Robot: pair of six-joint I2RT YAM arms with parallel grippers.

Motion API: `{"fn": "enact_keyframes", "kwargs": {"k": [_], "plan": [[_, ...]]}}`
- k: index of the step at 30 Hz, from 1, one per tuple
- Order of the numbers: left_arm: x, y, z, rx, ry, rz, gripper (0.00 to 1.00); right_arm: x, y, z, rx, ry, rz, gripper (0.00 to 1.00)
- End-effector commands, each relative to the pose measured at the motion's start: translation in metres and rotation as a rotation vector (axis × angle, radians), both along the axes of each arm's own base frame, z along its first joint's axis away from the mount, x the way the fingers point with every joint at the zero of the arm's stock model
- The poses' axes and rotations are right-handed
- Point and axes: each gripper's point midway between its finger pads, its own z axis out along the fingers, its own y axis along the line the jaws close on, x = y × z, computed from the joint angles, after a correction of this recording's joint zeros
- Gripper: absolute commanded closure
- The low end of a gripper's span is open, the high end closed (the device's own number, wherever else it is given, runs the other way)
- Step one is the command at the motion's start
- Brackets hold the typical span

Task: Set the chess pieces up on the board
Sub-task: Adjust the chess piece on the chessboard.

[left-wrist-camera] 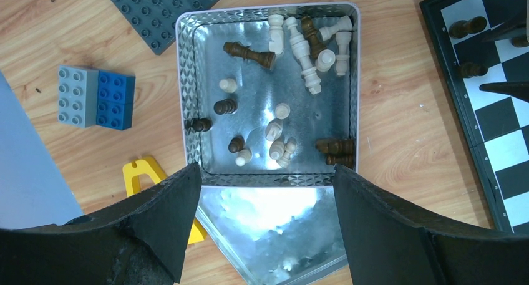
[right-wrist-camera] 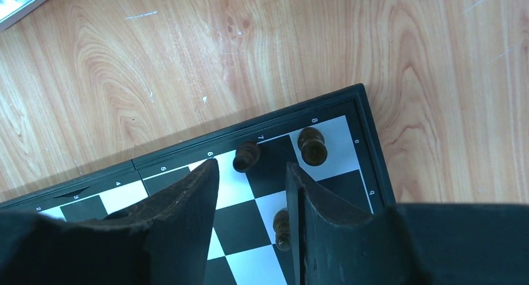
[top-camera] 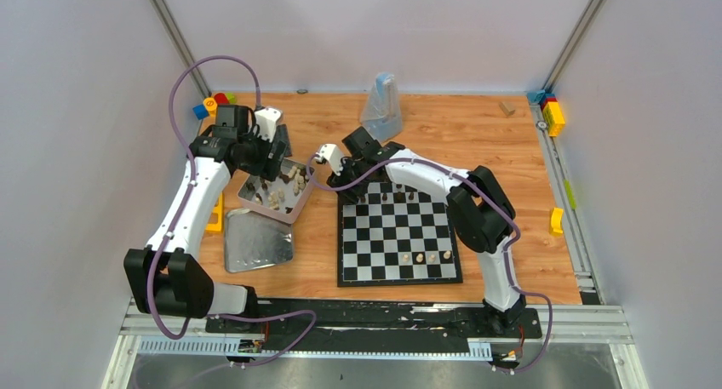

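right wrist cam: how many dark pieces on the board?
3. One dark piece on the white corner square of the board, one on the dark square beside it, one between the jaws of the right gripper. Its fingers may hide more.

One flat black-and-white chequered chessboard. One rectangular silver metal tin and one flat silver metal lid. In the tin lie about eleven cream turned chess pieces and about seven dark brown turned chess pieces. Beside it are one light grey studded brick, one blue studded brick and one dark grey studded plate.
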Motion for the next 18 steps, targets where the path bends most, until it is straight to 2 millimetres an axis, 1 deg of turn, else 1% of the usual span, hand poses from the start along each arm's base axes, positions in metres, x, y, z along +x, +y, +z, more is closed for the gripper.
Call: {"fn": "enact_keyframes", "kwargs": {"k": [1,11,18], "plan": [[0.008,0.003,0.021,-0.026,-0.078,0.025,0.15,0.002,0.015,0.014,0.046,-0.011,0.02,0.57],[0.008,0.006,0.02,-0.028,-0.077,0.033,0.15,-0.002,0.02,0.002,0.035,0.012,0.031,0.64],[0.008,0.006,0.02,-0.031,-0.078,0.033,0.15,-0.001,0.018,-0.001,0.021,0.005,0.027,0.78]]}}
